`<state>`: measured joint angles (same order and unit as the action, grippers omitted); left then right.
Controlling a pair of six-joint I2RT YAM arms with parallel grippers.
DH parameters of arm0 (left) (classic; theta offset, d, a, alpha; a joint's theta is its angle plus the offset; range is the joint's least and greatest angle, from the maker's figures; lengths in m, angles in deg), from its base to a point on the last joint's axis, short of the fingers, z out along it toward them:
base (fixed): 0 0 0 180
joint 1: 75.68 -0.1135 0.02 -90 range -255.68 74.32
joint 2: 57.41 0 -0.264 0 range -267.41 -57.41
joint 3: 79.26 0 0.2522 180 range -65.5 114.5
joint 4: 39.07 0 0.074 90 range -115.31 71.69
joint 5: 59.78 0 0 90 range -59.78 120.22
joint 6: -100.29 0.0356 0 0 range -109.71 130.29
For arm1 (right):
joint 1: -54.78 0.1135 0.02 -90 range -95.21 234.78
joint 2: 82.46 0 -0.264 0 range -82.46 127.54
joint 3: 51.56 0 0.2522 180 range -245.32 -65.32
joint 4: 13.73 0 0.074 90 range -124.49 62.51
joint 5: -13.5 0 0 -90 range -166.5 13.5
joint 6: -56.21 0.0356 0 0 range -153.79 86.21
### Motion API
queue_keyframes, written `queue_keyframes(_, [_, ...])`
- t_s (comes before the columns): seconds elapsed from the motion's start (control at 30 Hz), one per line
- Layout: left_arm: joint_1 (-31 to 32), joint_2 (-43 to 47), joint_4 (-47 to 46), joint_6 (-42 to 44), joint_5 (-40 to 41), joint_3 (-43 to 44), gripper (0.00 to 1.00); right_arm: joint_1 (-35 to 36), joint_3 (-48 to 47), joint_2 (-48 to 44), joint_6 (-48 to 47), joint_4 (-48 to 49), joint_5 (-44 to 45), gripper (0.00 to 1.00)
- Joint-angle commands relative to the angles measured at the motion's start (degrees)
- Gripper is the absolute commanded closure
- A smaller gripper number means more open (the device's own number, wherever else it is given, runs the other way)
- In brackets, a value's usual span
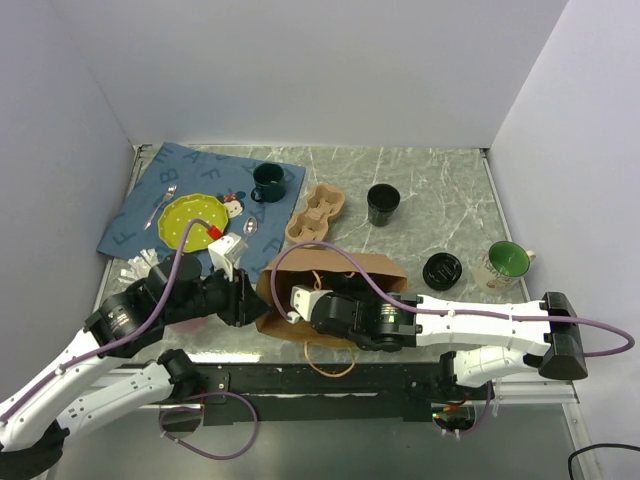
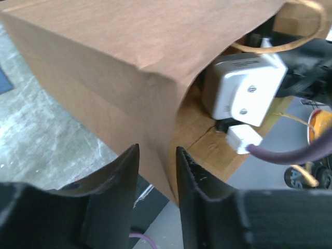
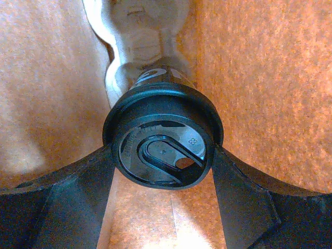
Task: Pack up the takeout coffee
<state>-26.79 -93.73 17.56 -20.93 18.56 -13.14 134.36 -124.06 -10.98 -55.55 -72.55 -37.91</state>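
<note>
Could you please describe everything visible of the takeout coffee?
The takeout coffee is a small black cup with a round black plastic lid bearing a raised sip tab and small hole. Its lid faces the right wrist camera. The right end effector grips it by the lid rim on both sides, inside the brown paper bag.

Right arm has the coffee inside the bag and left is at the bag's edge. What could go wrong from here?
1. The right gripper seems to hold the takeout coffee only by its lid; the lid could pop off or the cup slip on release.
2. The left gripper straddles the brown paper bag's thin edge, grip unclear; if it slips, the mouth may sag onto the right arm.
</note>
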Motion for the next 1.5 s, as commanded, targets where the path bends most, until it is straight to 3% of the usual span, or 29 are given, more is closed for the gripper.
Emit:
queue_keyframes(0.0, [0.0,1.3,1.9,-1.5,4.5,1.8,0.58,-0.4,-1.1,-1.1,2.5,1.7,0.5,0.73])
queue_keyframes(0.43, [0.0,-0.8,1.4,-2.8,6.2,6.9,0.5,-0.4,-1.0,-1.7,4.5,0.4,0.6,0.74])
queue_keyframes(0.87, [0.0,-1.8,-0.7,-4.4,5.8,5.8,0.63,-0.1,-0.2,-2.8,6.8,-1.6,0.9,0.75])
queue_keyframes(1.1, [0.0,-3.6,-0.1,-3.9,7.5,7.1,0.59,0.3,0.5,-3.1,8.7,-2.7,0.8,0.75])
queue_keyframes(1.2, [0.0,-4.5,-0.1,-3.7,7.4,7.4,0.66,0.5,0.7,-3.2,9.5,-3.3,1.0,0.75])
queue_keyframes(1.33, [0.0,-4.2,-1.5,-3.5,6.3,7.1,0.9,0.6,2.0,-3.7,8.9,-2.8,1.0,0.75])
queue_keyframes(1.47, [0.0,-4.0,-2.1,-2.1,4.0,6.0,0.99,0.2,2.4,-4.3,3.1,0.9,3.2,0.75])
